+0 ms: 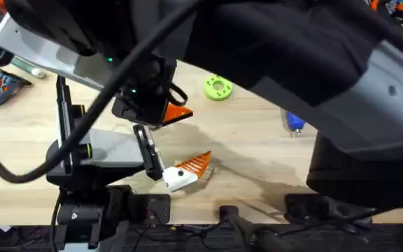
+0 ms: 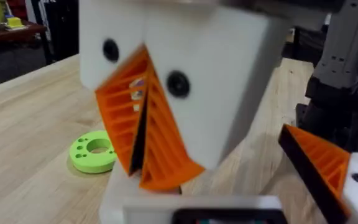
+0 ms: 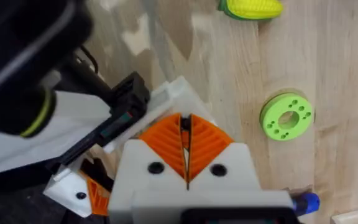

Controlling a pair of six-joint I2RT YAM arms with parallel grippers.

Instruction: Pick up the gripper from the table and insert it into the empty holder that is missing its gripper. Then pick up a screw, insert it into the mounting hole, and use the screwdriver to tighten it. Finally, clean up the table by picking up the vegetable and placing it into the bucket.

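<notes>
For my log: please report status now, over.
Right gripper shut, close beside left gripper. Vegetable on table, not picked. Screwdriver lies apart.

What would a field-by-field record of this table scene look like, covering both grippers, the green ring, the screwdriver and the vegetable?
surface: wooden table
right gripper: orange fingers pressed together, above the table
left gripper: close beside the right gripper, near the table's front edge
green ring: flat on the table, untouched
screwdriver: blue, on the table, no gripper on it
vegetable: yellow with a green end, lying on the table, apart from the ring
</notes>
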